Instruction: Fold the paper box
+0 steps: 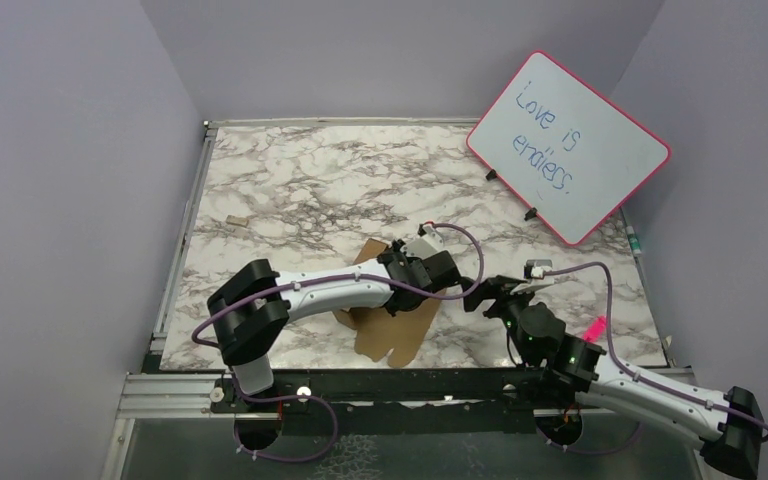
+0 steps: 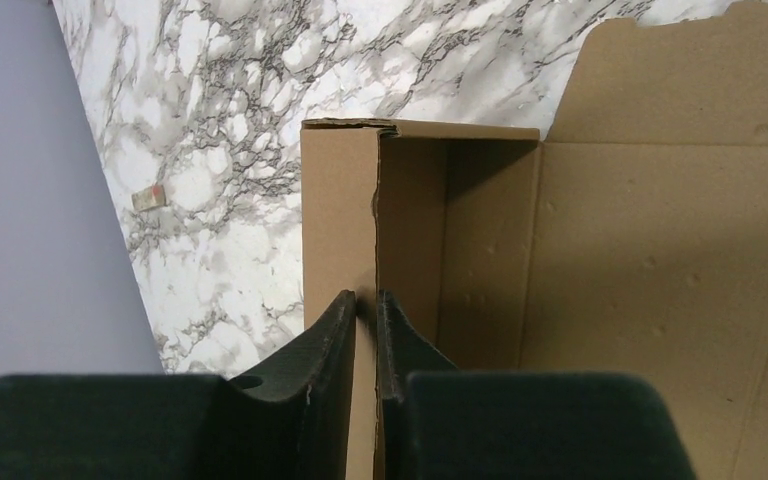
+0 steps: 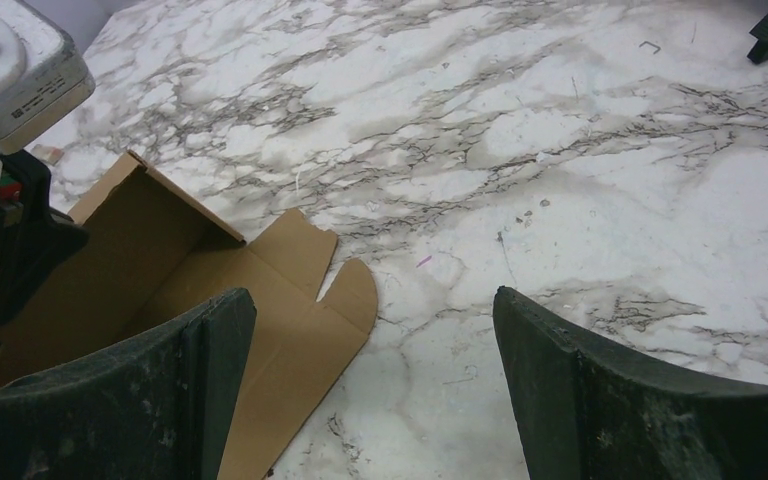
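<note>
The paper box (image 1: 392,330) is a brown cardboard sheet lying near the table's front edge, partly folded, with one side wall standing up. In the left wrist view the box (image 2: 650,260) shows its inner floor, a raised wall and a notched flap at the top right. My left gripper (image 2: 367,300) is shut on the thin upper edge of that raised wall, one finger on each side. The right gripper (image 3: 372,300) hovers open just right of the box (image 3: 290,290), above bare marble, holding nothing. From above, the left gripper (image 1: 422,268) sits over the box and the right gripper (image 1: 492,296) beside it.
A pink-framed whiteboard (image 1: 568,148) with handwriting leans at the back right. A tiny tan scrap (image 1: 237,220) lies on the marble at the left, also seen as a scrap (image 2: 148,197) in the left wrist view. Lilac walls enclose the table.
</note>
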Robot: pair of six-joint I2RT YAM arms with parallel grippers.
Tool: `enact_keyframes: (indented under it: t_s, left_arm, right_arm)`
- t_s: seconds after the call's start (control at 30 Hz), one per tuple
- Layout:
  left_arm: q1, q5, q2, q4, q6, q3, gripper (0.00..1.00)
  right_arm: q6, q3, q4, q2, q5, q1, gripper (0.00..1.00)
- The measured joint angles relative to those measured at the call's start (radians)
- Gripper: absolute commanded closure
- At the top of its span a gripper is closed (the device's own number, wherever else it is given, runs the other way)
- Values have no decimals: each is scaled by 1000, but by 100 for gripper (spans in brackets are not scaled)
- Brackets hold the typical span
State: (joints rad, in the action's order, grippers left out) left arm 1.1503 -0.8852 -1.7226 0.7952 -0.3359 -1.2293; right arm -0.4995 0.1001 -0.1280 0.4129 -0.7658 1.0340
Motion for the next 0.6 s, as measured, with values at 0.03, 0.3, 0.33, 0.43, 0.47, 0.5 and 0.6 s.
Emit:
enact_keyframes:
  t_s: [0.03, 0.3, 0.33, 0.43, 0.47, 0.5, 0.6]
  left_arm:
    - [-5, 0, 0, 1, 0, 0, 87]
    - [-91, 69, 90, -26, -5, 24, 93]
    - [-117, 111, 121, -47, -5, 42, 94]
    - [-182, 158, 198, -75, -5, 81, 95]
    - [-208, 185, 230, -93, -5, 101, 95]
    - [-241, 224, 267, -113, -6, 128, 95]
    - [-320, 307, 347, -168, -16, 191, 95]
  right_arm:
    - [10, 2, 2, -3, 5, 0, 6]
    - [82, 145, 84, 13, 67, 0, 5]
    - [86, 176, 100, 21, 76, 0, 5]
    - [92, 249, 130, 53, 106, 0, 5]
    - [93, 270, 136, 68, 117, 0, 5]
    - [94, 288, 142, 83, 131, 0, 5]
    - [101, 333, 156, 139, 172, 0, 5]
